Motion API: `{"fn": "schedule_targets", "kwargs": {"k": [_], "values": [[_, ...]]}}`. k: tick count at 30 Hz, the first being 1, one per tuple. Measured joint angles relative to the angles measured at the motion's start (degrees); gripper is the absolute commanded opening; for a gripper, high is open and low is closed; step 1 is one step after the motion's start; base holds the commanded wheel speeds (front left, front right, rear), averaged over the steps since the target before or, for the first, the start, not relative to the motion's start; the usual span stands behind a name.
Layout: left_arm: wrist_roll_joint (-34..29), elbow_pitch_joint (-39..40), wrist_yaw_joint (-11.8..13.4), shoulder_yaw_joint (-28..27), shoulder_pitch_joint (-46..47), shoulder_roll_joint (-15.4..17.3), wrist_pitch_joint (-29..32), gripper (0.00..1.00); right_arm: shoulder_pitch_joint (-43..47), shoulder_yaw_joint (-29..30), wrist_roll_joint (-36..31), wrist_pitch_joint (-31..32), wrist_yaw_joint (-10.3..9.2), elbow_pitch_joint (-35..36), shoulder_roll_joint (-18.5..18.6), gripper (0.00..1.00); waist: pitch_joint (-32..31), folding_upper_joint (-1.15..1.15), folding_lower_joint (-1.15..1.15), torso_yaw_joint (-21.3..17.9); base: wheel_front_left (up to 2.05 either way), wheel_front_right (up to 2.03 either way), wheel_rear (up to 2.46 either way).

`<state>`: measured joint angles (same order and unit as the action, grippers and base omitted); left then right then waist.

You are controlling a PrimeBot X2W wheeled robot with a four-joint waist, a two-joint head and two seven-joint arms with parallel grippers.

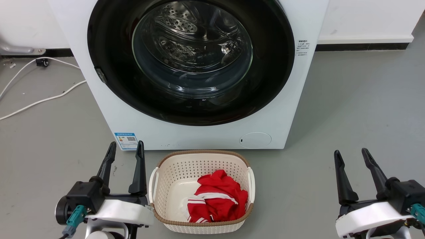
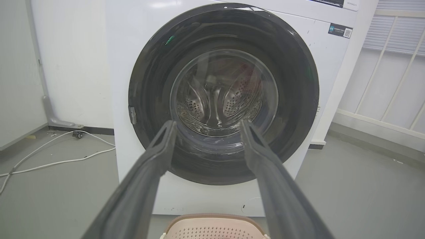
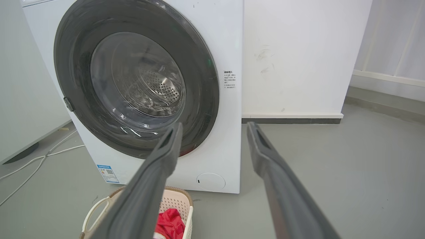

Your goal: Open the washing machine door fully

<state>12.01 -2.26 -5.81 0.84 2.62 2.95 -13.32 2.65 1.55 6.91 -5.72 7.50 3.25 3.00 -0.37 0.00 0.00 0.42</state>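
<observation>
The white washing machine stands in front of me. Its round glossy black washing machine door lies flush against the front, with the steel drum visible through the glass centre. A small latch tab sits on the door's left rim. My left gripper is open at the lower left, well short of the machine, nothing between its fingers. My right gripper is open at the lower right, also holding nothing.
A cream perforated laundry basket with red clothing sits on the grey floor just before the machine, between my grippers. White cables trail on the floor at the left. A wall stands behind.
</observation>
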Motion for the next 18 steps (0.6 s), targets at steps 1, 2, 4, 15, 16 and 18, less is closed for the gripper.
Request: {"fn": "schedule_targets", "kwargs": {"k": [1, 2, 4, 15, 16, 18], "values": [[-0.44, -0.02, 0.02, 0.03, -0.01, 0.00, -0.05, 1.00, 0.01, 0.01, -0.51, -0.07, 0.00, 0.04, 0.00, 1.00, 0.00, 0.00, 0.00, -0.01, 0.00, 0.00, 0.00], [-0.88, -0.08, 0.13, 0.07, -0.01, -0.01, -0.16, 1.00, 0.03, -0.02, -0.80, -0.08, 0.00, 0.08, 0.00, 1.00, -0.01, 0.00, 0.00, -0.02, 0.00, 0.00, 0.00], [-1.56, -0.19, 0.26, 0.08, -0.02, -0.01, -0.43, 1.00, 0.05, -0.07, -1.62, -0.23, 0.00, 0.13, 0.00, 1.00, -0.03, 0.00, 0.00, -0.05, 0.00, 0.00, 0.00], [-5.45, -0.29, 0.52, 0.21, -0.04, -0.01, -1.49, 1.00, 0.25, -0.19, -4.49, -0.57, 0.00, 0.15, -0.01, 1.00, 0.05, 0.00, 0.00, -0.26, 0.00, 0.00, 0.00], [-5.76, -0.27, 0.54, 0.21, -0.04, -0.02, -1.53, 1.00, 0.25, -0.21, -4.80, -0.67, 0.00, 0.15, -0.01, 1.00, 0.07, 0.00, 0.00, -0.29, 0.00, 0.00, 0.00], [-6.22, -0.27, 0.64, 0.21, -0.04, -0.02, -1.59, 1.00, 0.26, -0.21, -4.97, -0.78, 0.00, 0.05, -0.02, 1.00, 0.04, 0.00, 0.00, -0.33, 0.00, 0.00, 0.00]]}}
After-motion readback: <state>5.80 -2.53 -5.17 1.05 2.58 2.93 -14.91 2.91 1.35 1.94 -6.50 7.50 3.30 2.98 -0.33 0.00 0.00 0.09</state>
